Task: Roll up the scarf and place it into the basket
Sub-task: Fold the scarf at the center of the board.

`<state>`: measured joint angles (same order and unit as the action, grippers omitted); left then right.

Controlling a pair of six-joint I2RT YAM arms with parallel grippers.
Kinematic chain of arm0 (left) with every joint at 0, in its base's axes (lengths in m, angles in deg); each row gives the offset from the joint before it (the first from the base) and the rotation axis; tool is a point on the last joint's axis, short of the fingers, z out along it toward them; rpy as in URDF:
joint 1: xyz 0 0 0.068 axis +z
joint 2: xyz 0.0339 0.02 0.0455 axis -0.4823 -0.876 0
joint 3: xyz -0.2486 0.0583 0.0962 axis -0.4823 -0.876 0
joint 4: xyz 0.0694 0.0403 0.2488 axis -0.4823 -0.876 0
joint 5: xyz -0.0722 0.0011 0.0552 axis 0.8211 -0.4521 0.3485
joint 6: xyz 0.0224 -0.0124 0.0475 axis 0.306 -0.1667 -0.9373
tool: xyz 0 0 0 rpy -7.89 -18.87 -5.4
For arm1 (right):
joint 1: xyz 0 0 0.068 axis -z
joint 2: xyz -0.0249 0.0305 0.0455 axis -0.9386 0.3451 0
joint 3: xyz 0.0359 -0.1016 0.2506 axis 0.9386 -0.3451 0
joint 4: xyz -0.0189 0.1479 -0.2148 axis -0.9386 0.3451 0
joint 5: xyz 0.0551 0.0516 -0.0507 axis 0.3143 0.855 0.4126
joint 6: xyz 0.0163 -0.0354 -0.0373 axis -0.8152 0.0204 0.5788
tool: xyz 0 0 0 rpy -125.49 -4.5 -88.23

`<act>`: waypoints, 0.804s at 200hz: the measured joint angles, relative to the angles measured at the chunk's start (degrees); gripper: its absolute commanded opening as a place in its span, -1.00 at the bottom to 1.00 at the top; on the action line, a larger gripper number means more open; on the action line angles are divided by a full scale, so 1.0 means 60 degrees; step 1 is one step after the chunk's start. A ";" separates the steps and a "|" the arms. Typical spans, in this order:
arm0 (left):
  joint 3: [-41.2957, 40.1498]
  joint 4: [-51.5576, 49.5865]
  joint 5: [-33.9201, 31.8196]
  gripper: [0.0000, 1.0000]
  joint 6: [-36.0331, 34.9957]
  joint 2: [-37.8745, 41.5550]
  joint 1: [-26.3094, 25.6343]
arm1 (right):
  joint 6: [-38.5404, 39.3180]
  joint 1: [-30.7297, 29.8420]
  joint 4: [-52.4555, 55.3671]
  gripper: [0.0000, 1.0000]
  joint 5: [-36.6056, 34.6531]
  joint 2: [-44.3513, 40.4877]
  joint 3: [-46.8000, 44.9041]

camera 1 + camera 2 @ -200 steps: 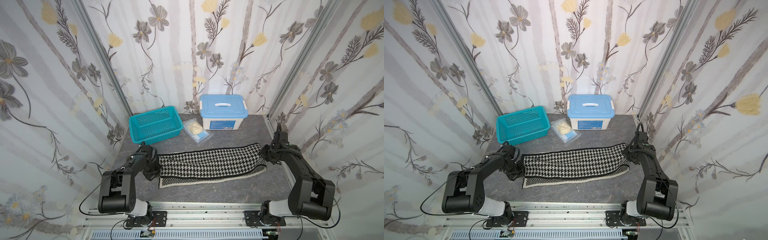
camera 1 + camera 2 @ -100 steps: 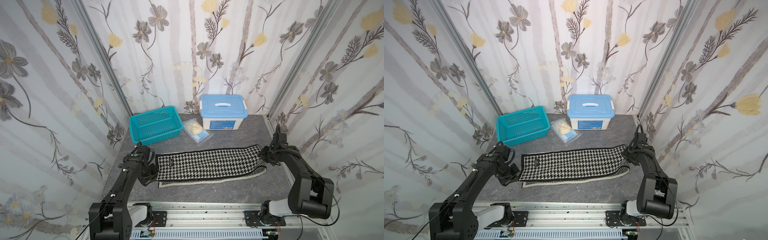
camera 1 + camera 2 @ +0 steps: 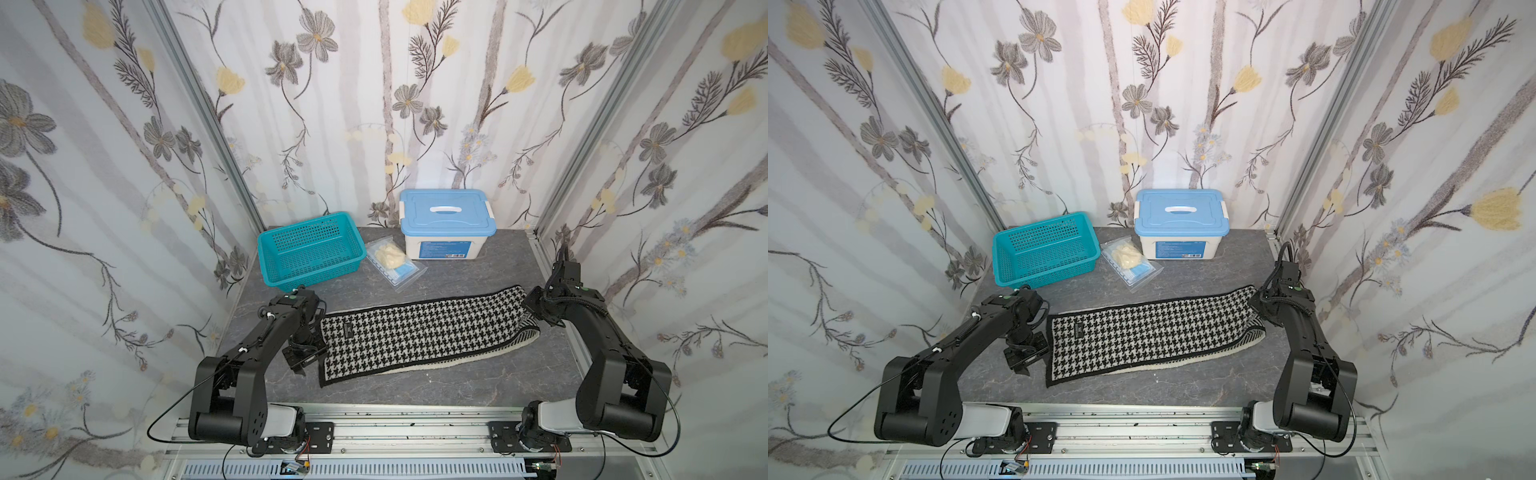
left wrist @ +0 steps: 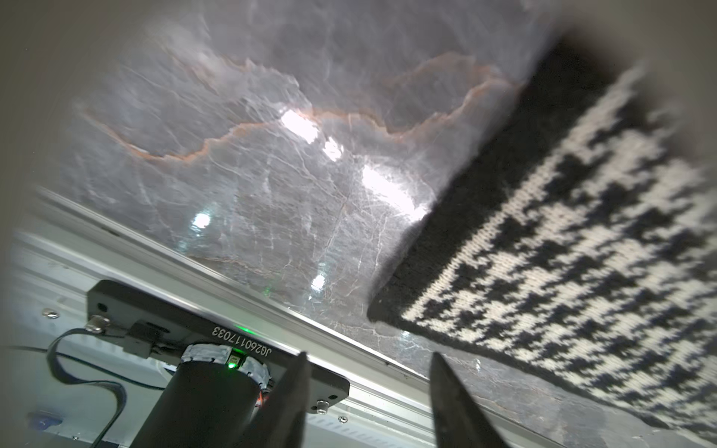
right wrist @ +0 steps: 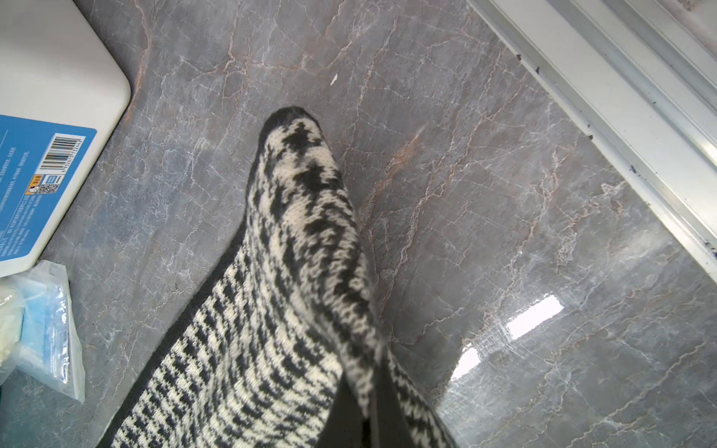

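Observation:
The scarf (image 3: 419, 332) (image 3: 1150, 336) lies stretched across the grey table, houndstooth side up, with a lower layer peeking out along its near edge. My left gripper (image 3: 301, 353) (image 3: 1023, 353) hovers just off the scarf's left end, open, with nothing between its fingers (image 4: 295, 388); the scarf (image 4: 582, 252) lies beside them. My right gripper (image 3: 536, 309) (image 3: 1262, 305) is shut on the scarf's right end, a corner of which is pinched and lifted (image 5: 295, 232). The teal basket (image 3: 316, 270) (image 3: 1042, 266) stands empty at the back left.
A white box with a light-blue lid (image 3: 446, 224) (image 3: 1181, 224) (image 5: 38, 135) stands at the back. A clear bag with cream contents (image 3: 392, 262) (image 3: 1129, 259) lies between it and the basket. An aluminium rail (image 3: 374, 419) borders the near edge; patterned walls close in the sides.
My left gripper has drawn the scarf's left end toward the near edge, then opened and let it go; the end now lies flat. The right gripper stays shut on the right end.

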<state>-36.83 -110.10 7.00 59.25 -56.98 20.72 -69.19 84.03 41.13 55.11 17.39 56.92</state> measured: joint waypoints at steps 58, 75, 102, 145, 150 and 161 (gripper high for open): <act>0.2000 0.0233 0.0674 0.75 -0.0011 0.0729 -0.1209 | 0.0138 0.0007 0.0747 -1.00 0.0335 -0.0776 0.0324; 0.1552 0.1526 0.1224 0.75 0.0404 0.0459 -0.1781 | 0.0200 -0.0040 0.1042 -1.00 0.0543 -0.0973 0.0433; 0.1118 0.3843 0.1639 0.73 0.0922 -0.0816 -0.2932 | 0.0244 -0.0178 0.1661 -1.00 0.0648 -0.1508 0.0517; 0.0790 0.6349 0.2076 0.69 0.1220 -0.2473 -0.4003 | 0.0277 -0.0361 0.2106 -1.00 0.0882 -0.2386 0.0674; 0.0714 0.6553 0.2065 0.68 0.1253 -0.2605 -0.4014 | 0.0280 -0.0390 0.2116 -1.00 0.0936 -0.2488 0.0739; 0.0521 0.6914 0.2106 0.68 0.1282 -0.2849 -0.4025 | 0.0335 -0.0474 0.2193 -1.00 0.1042 -0.2728 0.0925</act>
<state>-33.70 -68.62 19.64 66.95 -74.07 -3.43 -67.18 81.19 54.29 61.36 1.02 62.47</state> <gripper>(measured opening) 0.841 0.049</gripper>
